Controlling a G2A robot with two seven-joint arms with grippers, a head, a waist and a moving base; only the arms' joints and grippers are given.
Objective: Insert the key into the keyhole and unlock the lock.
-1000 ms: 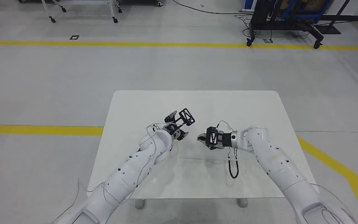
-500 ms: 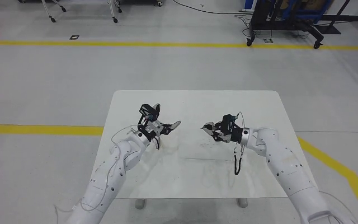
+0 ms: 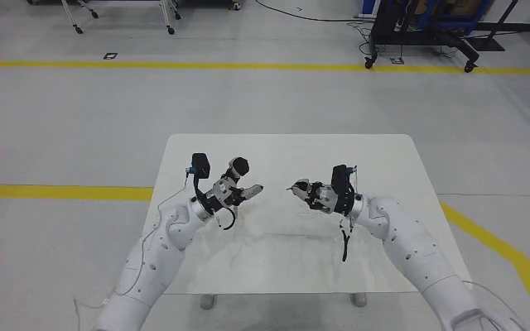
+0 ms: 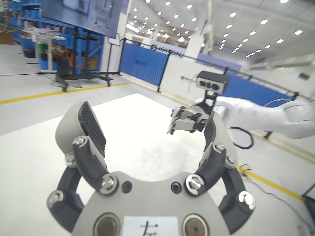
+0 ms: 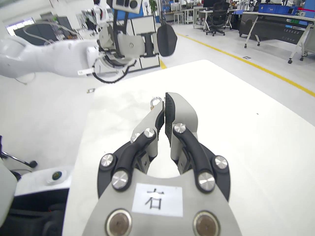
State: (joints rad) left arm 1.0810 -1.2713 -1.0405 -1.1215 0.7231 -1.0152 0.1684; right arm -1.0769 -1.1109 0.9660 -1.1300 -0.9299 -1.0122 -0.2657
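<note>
Though tiny, silvery loop (image 5: 155, 101) in right claw (image 5: 163, 104)

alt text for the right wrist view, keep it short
The right gripper is shut on a small metal piece with a ring, held above the white table. Farther off, the left gripper is open, facing it.

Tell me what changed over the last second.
The grippers drew apart over the table. The left gripper swung back toward its own side, and the right gripper eased slightly toward the far edge. The left jaws are open and empty now; whether they released anything cannot be told. The right jaws stay shut on a small metal piece. The table did not shift.
</note>
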